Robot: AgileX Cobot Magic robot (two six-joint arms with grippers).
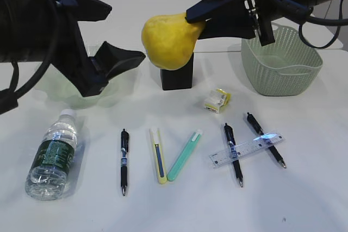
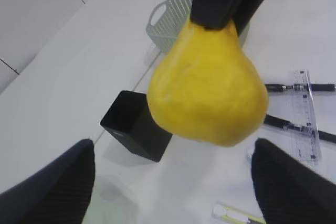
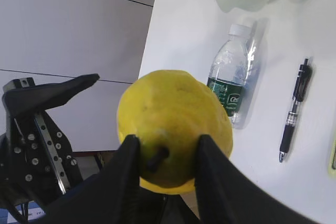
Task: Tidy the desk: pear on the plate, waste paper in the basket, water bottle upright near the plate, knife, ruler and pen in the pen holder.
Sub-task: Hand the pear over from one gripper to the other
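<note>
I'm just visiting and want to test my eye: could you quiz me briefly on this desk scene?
1. True or false: the pear rests on the plate.
2. Which gripper holds the pear: A left, B right?
3. Is the water bottle upright or lying down?

Key: 1 false, it hangs in the air above the pen holder. 2 B, pinched at its narrow stem end. 3 lying down.

Between the black right gripper (image 3: 164, 169) fingers hangs a yellow pear (image 1: 166, 40) with a dark stem. Below it stands a matte black pen holder (image 1: 176, 77). Beside that gripper sits a sage-green woven-look basket (image 1: 281, 63). The left gripper (image 2: 173, 182) is black too.
</note>
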